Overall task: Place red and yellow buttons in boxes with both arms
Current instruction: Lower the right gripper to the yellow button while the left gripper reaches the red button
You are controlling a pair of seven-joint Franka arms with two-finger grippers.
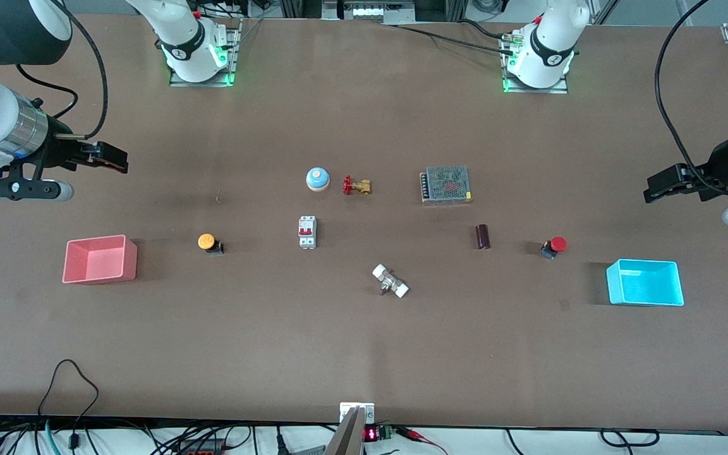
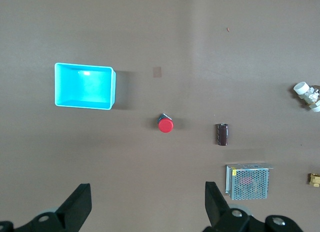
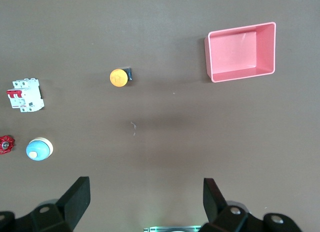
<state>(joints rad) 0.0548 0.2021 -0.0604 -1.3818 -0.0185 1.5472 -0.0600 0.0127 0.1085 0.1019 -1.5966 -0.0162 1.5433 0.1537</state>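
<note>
The yellow button [image 1: 207, 242] lies on the table beside the salmon pink box [image 1: 102, 273], toward the right arm's end. The red button [image 1: 555, 246] lies beside the cyan box [image 1: 645, 297], toward the left arm's end. Both boxes are empty. My right gripper [image 1: 108, 158] hangs open and empty over bare table at its end; its wrist view shows the yellow button [image 3: 119, 76], the pink box [image 3: 240, 74] and the gripper [image 3: 146, 202]. My left gripper [image 1: 655, 189] hangs open and empty at its end; its wrist view shows the red button [image 2: 165, 125], the cyan box [image 2: 112, 89] and the gripper [image 2: 148, 207].
In the table's middle lie a blue dome with cream top [image 1: 317, 179], a brass valve with red handle [image 1: 356, 186], a grey mesh-topped unit [image 1: 445, 184], a white circuit breaker [image 1: 307, 232], a dark cylinder [image 1: 482, 236] and a white-ended fitting [image 1: 390, 281].
</note>
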